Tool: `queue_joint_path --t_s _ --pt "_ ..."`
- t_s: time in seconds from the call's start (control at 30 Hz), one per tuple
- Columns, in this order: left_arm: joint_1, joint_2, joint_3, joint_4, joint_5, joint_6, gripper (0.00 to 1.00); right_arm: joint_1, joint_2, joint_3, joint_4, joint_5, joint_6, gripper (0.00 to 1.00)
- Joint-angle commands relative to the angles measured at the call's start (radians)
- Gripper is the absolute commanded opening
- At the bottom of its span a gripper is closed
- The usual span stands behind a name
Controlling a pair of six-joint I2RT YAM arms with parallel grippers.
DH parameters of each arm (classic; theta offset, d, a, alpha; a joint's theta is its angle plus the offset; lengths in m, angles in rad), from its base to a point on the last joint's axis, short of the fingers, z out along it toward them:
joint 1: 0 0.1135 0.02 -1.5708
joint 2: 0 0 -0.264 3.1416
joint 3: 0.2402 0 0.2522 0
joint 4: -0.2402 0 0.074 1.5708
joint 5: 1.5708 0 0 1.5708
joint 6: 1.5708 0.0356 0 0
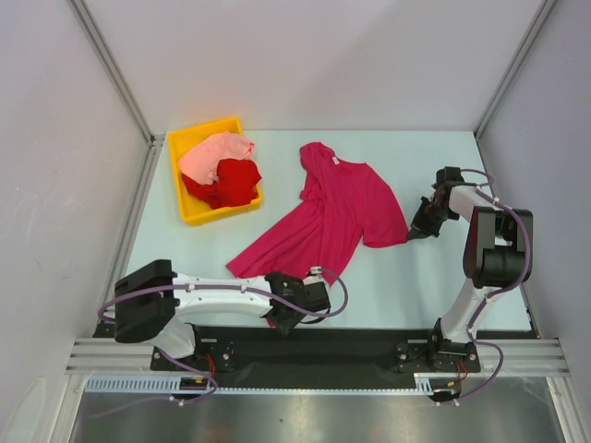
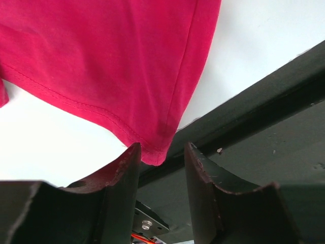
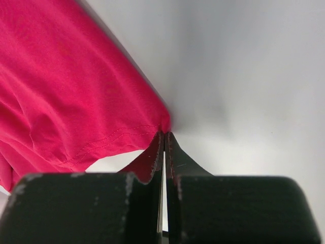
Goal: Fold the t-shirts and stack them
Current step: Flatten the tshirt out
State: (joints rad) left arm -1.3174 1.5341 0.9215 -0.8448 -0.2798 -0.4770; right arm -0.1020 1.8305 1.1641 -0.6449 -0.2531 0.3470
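Left gripper [image 2: 161,152], jaws apart, straddles the hem corner of the magenta shirt [image 2: 101,61] at the table's [image 1: 416,277] near edge, poised to pinch. Toward the right edge, the right gripper [image 3: 164,136] seems clamped on its sleeve tip, likely to stretch it flat.

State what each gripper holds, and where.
Right gripper: magenta t-shirt, pinched at its sleeve corner. Left gripper: nothing; jaws open around the bottom hem corner.

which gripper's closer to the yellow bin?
Left. The left gripper is at the near hem corner of the magenta t-shirt, front-right of the yellow bin. The right gripper pinches its sleeve, farther right, across the shirt from the bin.
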Motion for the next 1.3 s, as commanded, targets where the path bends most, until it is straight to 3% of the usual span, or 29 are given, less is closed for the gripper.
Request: queue_joint_path --t_s 0.0,0.3,0.5,0.63,0.8,0.83,1.0,1.17,1.27 --pt "-0.006 0.021 -0.013 0.010 0.022 0.002 0.45 -0.001 -0.028 0.002 0.014 -0.015 0.001 0.00" --pt "-0.006 0.041 -0.029 0.015 0.008 -0.015 0.40 -0.001 -0.031 -0.001 0.014 -0.017 0.001 0.00" --pt "-0.006 0.006 -0.007 -0.008 -0.037 -0.028 0.27 -0.004 -0.046 0.002 0.004 -0.003 0.006 0.00" --pt "-0.006 -0.023 0.057 -0.079 -0.117 -0.049 0.00 -0.021 -0.092 0.028 -0.019 0.003 0.044 0.00" --pt "-0.006 -0.055 0.192 -0.215 -0.220 -0.092 0.00 -0.064 -0.168 0.086 -0.036 -0.003 0.170 0.00" --pt "-0.002 -0.099 0.268 -0.296 -0.325 -0.121 0.00 -0.096 -0.228 0.129 -0.030 0.001 0.234 0.00" --pt "0.066 -0.158 0.408 -0.436 -0.446 -0.172 0.00 -0.139 -0.356 0.209 -0.021 0.017 0.314 0.00" --pt "0.194 -0.253 0.540 -0.447 -0.556 -0.144 0.00 -0.150 -0.436 0.389 -0.070 0.028 0.328 0.00" --pt "0.263 -0.269 0.614 -0.358 -0.562 -0.017 0.00 -0.143 -0.451 0.498 -0.082 0.002 0.328 0.00"
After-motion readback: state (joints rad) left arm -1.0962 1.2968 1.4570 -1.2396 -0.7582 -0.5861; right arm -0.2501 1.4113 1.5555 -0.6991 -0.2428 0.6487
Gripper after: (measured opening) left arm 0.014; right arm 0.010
